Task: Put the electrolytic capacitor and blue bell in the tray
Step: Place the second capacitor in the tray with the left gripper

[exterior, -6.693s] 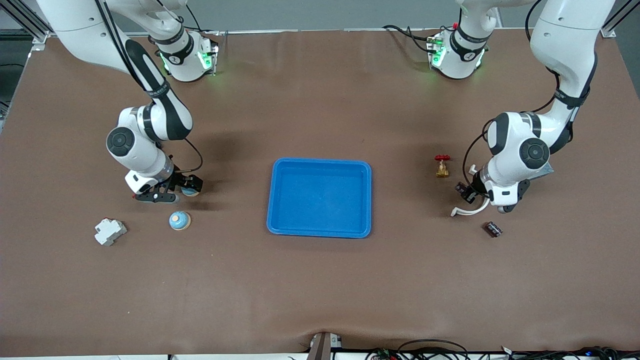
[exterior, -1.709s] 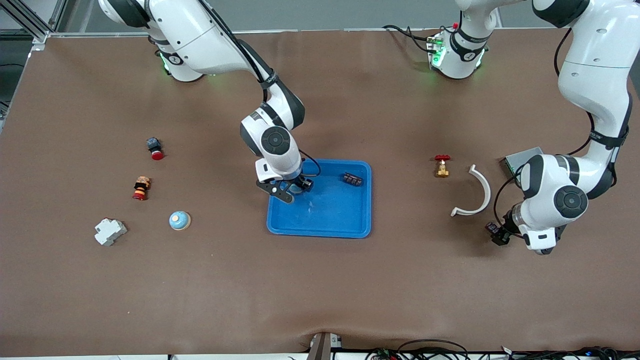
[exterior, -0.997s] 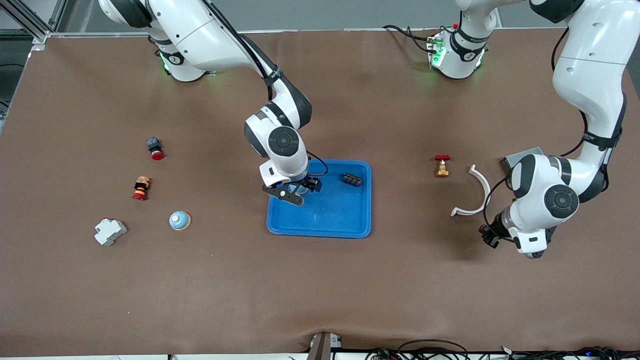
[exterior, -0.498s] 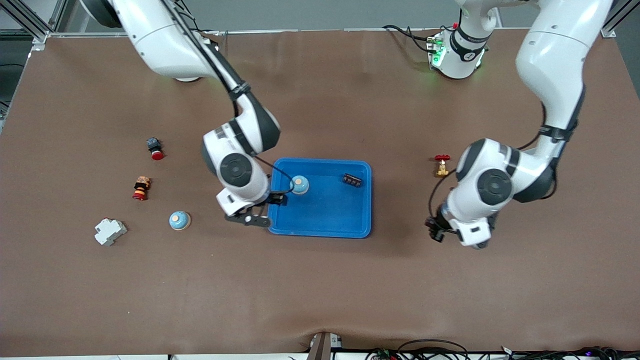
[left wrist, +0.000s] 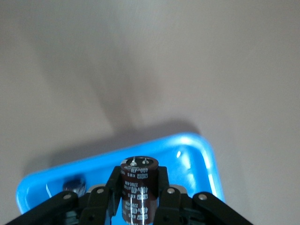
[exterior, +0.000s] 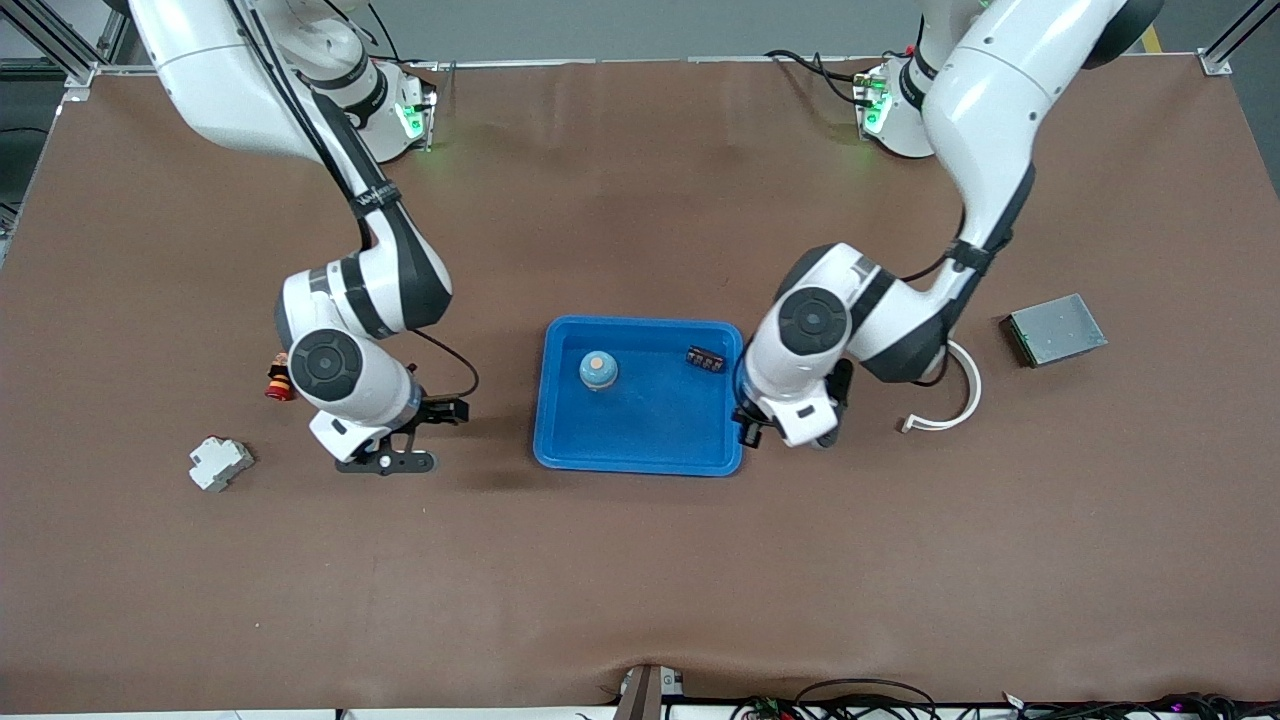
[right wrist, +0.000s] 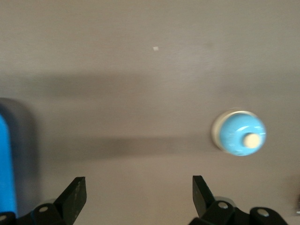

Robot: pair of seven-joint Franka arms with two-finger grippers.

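Blue tray [exterior: 640, 440] in the front view holds a blue bell [exterior: 598, 370] and a black component [exterior: 705, 359]; the left gripper [exterior: 745, 428] hangs at its edge, the right gripper [exterior: 392, 455] over bare table. Left wrist view: fingers [left wrist: 165, 192] clamp an electrolytic capacitor [left wrist: 138, 186] over the tray. Right wrist view: spread, empty fingers [right wrist: 75, 194] near a second bell [right wrist: 239, 132]

A grey metal box [exterior: 1054, 329]; a white curved strip [exterior: 962, 392]; a white block [exterior: 220, 463].

blue bell [exterior: 598, 369] in tray [exterior: 640, 460]
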